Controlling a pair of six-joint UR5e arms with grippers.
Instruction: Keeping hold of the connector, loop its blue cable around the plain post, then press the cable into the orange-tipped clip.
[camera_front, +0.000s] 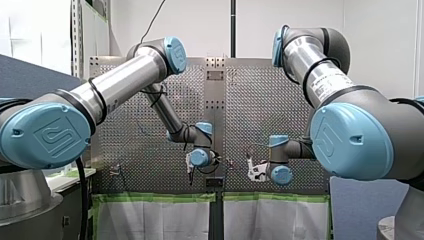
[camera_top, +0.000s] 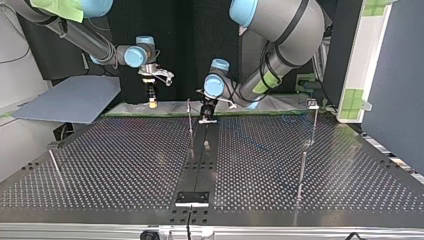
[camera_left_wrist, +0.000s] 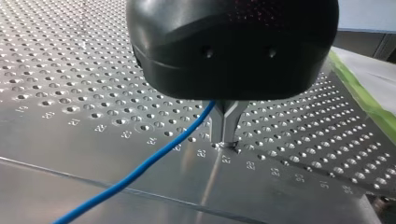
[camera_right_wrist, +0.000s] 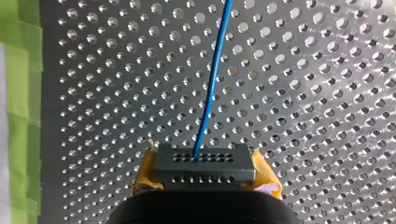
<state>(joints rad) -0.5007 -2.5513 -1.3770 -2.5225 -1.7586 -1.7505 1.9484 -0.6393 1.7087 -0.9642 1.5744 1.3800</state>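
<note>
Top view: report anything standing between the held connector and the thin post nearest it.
Nothing visible. Only perforated table separates the connector, in my right fingers, from that post; my left fingers stand beyond the post.

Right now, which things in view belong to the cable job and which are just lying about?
Job: connector, blue cable, right gripper, left gripper, upright post.
Lying about: blue-grey sheet, green tape.

Front: behind arms (camera_front: 125, 80), looking over table (camera_front: 135, 147). Top: opposite side, high, facing arms. Wrist cams: close, share blue cable (camera_left_wrist: 135, 172).
</note>
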